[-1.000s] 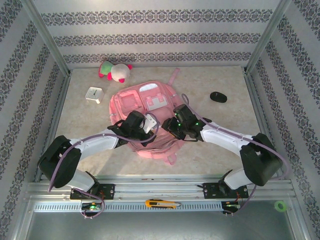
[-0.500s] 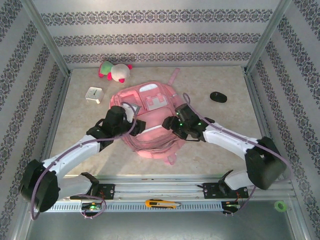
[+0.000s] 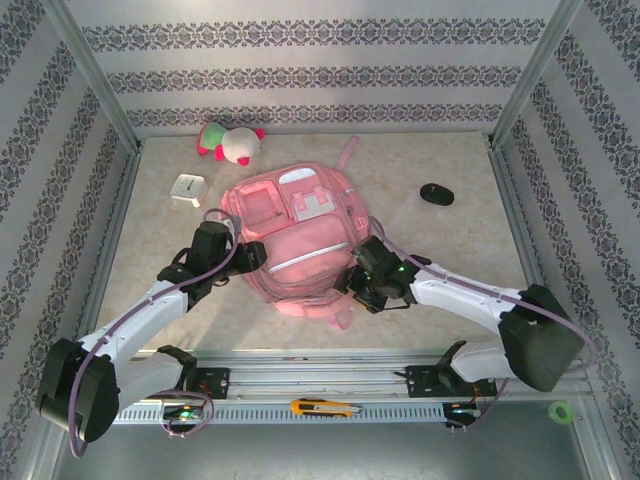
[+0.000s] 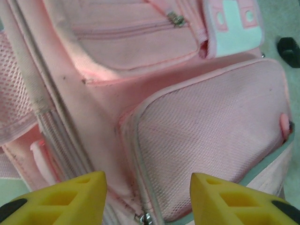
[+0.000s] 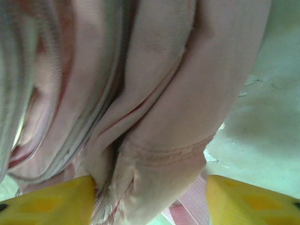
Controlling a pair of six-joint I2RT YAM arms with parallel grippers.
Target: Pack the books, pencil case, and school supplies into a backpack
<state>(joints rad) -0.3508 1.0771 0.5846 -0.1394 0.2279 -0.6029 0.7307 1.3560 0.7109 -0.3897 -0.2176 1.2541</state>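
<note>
We see the pink backpack [image 3: 300, 240] lying flat on the tabletop [image 3: 450, 160], with its front pockets facing up. The left gripper [image 3: 252, 256] is at the left side of the backpack, released, its yellow fingers [image 4: 65, 197] spread above the mesh pocket [image 4: 211, 136]. The right gripper [image 3: 352, 283] is at the near right corner of the backpack, closing, with bunched pink fabric between its jaws.

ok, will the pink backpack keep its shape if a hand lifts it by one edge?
Probably floppy: the backpack is soft fabric creased into folds in the right wrist view, so it would likely sag. Its mesh pocket looks thin, adding little stiffness. Pushed, it should drag and bunch, not roll.
</note>
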